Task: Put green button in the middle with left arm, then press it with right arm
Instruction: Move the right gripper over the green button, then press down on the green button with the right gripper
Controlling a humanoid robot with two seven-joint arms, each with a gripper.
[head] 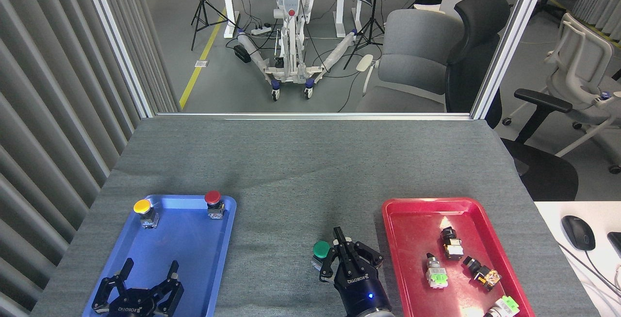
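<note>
Head view: green button (321, 249) stands on cloth (291, 171), right gripper (341, 247) beside it (fingers together); left gripper (145, 278) spread over blue tray (194, 239).

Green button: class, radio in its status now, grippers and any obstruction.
Left gripper open, over blue tray. Right gripper shut beside green button. Button upright on grey cloth. Nothing in the way.

"ROBOTIQ" lettering stands on the right pincer (339, 249) and the left pincer (138, 283).

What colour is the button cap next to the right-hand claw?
Dark green, seen in the head view, beside the right gripper.
</note>
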